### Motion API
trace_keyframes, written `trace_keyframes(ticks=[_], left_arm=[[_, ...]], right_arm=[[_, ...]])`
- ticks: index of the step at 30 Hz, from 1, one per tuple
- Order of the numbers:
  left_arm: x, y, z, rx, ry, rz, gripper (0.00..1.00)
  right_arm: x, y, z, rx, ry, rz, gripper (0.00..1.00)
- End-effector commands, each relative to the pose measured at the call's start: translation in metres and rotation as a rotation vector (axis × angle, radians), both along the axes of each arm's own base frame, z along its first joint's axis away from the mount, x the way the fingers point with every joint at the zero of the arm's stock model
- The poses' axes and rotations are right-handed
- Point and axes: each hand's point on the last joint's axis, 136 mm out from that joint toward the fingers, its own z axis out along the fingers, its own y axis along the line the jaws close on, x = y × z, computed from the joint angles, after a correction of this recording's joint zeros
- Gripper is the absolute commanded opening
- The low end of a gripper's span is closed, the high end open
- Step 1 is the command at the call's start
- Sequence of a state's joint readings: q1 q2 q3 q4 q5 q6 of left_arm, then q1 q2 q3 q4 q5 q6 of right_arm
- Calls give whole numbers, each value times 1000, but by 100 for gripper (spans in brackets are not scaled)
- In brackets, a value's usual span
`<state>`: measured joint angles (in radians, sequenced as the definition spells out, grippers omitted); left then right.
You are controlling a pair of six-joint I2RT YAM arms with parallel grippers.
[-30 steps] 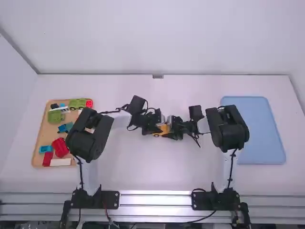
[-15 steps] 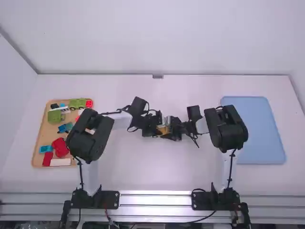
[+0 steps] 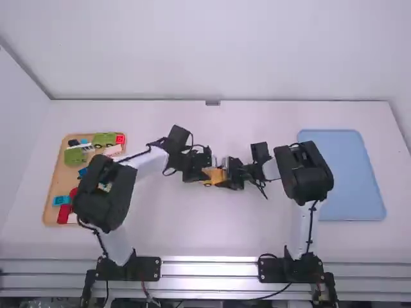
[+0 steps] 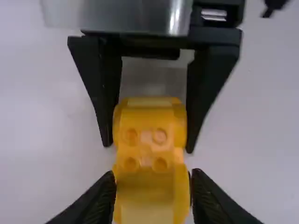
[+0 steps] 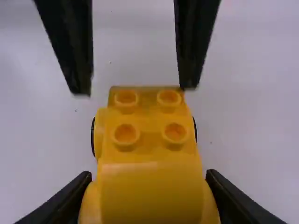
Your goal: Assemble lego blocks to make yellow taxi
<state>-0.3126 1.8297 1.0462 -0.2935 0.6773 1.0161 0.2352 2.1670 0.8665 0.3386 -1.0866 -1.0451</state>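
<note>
In the high view the yellow taxi is between the two grippers, mid-table. My left gripper is at its left end, my right gripper at its right. In the right wrist view, my right gripper grips the rounded near part of the taxi, studs and dark wheels beyond it. The left wrist view has my left gripper parted around the near end of the taxi; the right wrist view gives those fingers apart, by its far corners.
A wooden tray with several green, red, blue and white blocks lies at the left, partly under the left arm. The blue tray lies at the right behind the right arm. A wall rises beyond the table's far edge.
My left gripper has shifted slightly left, its arm swinging out farther over the wooden tray, and more of the yellow taxi shows. The right arm has barely moved.
</note>
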Motion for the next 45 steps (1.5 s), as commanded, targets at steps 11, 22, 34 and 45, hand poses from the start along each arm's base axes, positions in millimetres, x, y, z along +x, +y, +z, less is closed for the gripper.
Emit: trace_keyframes(ticks=[11, 22, 34, 45], left_arm=[[30, 100, 32, -142, 94, 340, 99], [83, 163, -14, -120, 59, 1106, 99], [82, 225, -19, -181, -101, 1569, 99], [88, 224, -10, -212, -152, 1552, 99]], right_arm=[[16, -10, -14, -79, 51, -92, 54], [68, -78, 43, -318, 111, -390, 51], [63, -228, 102, -479, 207, -831, 55], [55, -382, 102, -314, 331, -1362, 45]])
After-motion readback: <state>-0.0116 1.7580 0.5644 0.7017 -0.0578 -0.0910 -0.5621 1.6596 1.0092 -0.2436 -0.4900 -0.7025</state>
